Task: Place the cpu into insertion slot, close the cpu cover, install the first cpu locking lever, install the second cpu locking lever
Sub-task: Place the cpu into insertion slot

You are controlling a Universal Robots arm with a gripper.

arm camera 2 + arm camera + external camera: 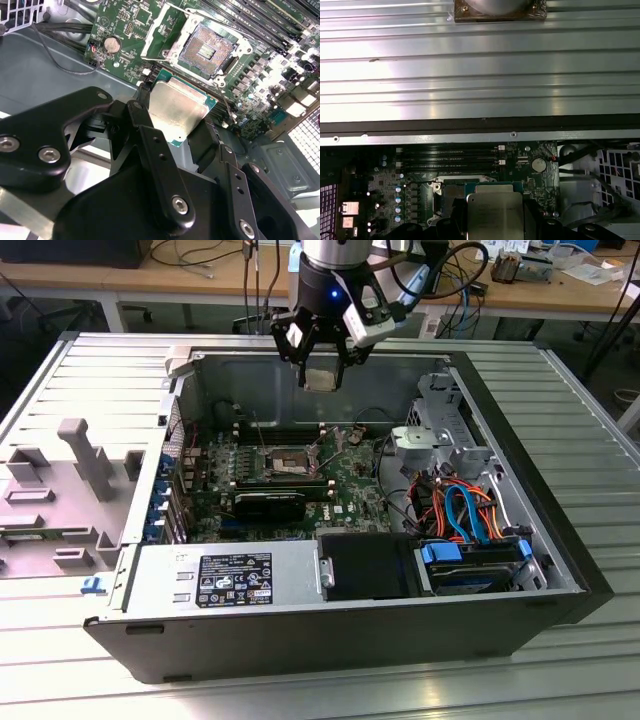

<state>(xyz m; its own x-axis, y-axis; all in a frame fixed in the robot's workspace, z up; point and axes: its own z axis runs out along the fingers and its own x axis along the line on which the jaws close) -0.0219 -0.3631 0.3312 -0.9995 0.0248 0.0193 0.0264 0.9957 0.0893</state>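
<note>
The gripper (322,368) hangs in the upper middle of the exterior view, above the open computer case (300,640), its fingers pinching the cpu (322,380) by two edges. The insertion slot (287,460) lies bare near the frame's centre. At lower left in the case, the power supply (160,585) carries a label (236,573) — print unreadable; blue and orange cables (457,510) crowd the case's right side.

Above the slot: open air between the cpu (320,378), held in the gripper (321,368), and the insertion slot (288,460).
Far side: memory sticks (282,428) stand just beside the slot.
Near side: black card (270,504) rises close.
Exterior view's right: cables (460,508) and metal cage (440,420), well apart.
Around: case walls (190,415).
</note>
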